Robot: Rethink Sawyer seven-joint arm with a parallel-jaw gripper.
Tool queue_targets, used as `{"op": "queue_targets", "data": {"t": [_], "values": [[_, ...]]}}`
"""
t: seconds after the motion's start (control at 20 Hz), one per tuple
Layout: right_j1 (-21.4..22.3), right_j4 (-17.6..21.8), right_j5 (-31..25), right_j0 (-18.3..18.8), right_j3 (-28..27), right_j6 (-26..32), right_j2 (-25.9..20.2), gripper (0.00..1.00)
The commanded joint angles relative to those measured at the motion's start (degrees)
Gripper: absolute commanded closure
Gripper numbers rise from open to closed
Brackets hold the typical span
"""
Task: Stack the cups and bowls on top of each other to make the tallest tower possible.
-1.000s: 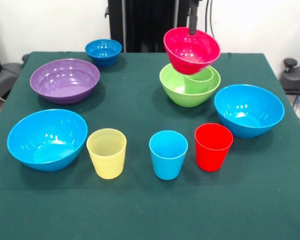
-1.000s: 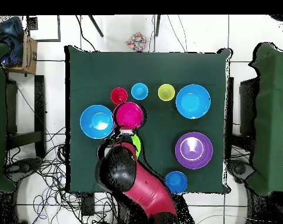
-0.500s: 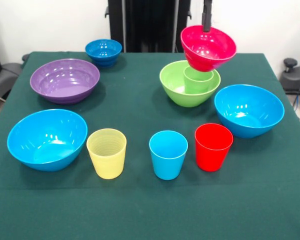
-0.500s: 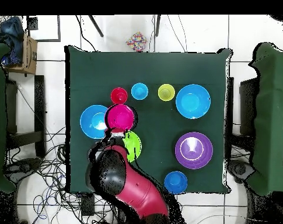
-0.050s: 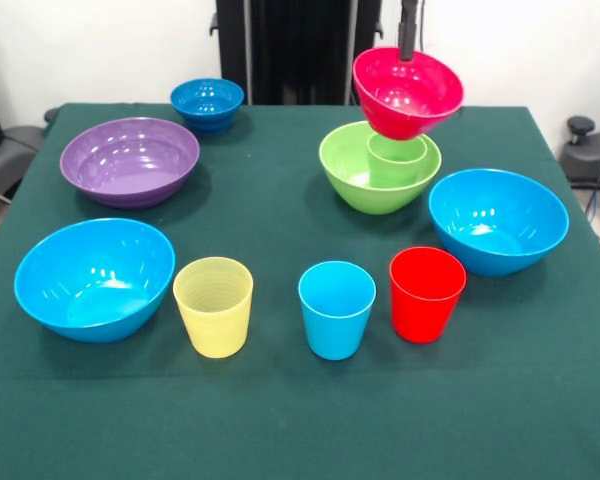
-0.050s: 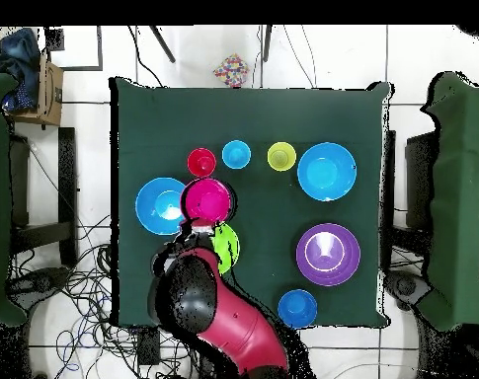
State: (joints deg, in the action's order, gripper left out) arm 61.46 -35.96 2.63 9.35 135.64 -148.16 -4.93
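Observation:
My gripper comes down from above and is shut on the far rim of the small pink-red bowl, which hangs tilted in the air. Just below it and slightly left sits the large lime-green bowl with the green cup standing inside. In the overhead view the pink-red bowl lies between a light blue bowl and the lime-green bowl; the arm hides the gripper there. The yellow cup, light blue cup and red cup stand in a front row.
Large light blue bowls sit at front left and at right. The purple bowl and small dark blue bowl are at the back left. Green cloth covers the table.
The gripper carried the pink-red bowl to the picture's right and a little higher above the lime-green bowl, then eased slightly back left. Everything else stayed put.

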Motion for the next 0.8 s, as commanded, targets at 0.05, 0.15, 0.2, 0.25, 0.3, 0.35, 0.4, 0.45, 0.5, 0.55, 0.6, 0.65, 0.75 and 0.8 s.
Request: {"op": "queue_targets", "data": {"t": [0.05,0.15,0.2,0.25,0.3,0.35,0.4,0.45,0.5,0.55,0.6,0.65,0.75,0.8], "values": [[-0.7,1.1,-1.0,0.0,3.4,-11.6,-4.0,1.00],[-0.9,0.2,-1.9,-1.5,2.8,-11.0,-2.4,1.00],[-1.0,-0.1,-2.3,-1.9,2.6,-10.7,-1.9,1.00],[-1.1,-0.4,-2.8,-2.4,2.3,-10.5,-1.3,1.00],[-1.0,-0.2,-2.2,-2.1,2.5,-10.7,-1.7,1.00],[-1.0,0.4,-1.2,-1.4,2.7,-11.2,-2.6,1.00],[-1.0,0.9,-0.2,-0.7,2.9,-11.7,-3.4,1.00],[-0.9,1.4,0.4,-0.3,3.1,-12.1,-4.0,1.00],[-0.8,1.8,1.0,0.1,3.4,-12.5,-4.7,1.00],[-0.9,2.3,1.7,0.7,3.6,-13.0,-5.4,1.00],[-1.1,2.9,2.6,1.1,3.7,-13.4,-5.8,1.00],[-1.4,2.8,2.8,1.0,3.7,-13.5,-5.7,1.00],[-2.1,2.7,3.4,0.5,3.5,-13.4,-5.4,1.00],[-2.3,2.5,3.3,0.1,3.3,-13.1,-5.0,1.00]]}}
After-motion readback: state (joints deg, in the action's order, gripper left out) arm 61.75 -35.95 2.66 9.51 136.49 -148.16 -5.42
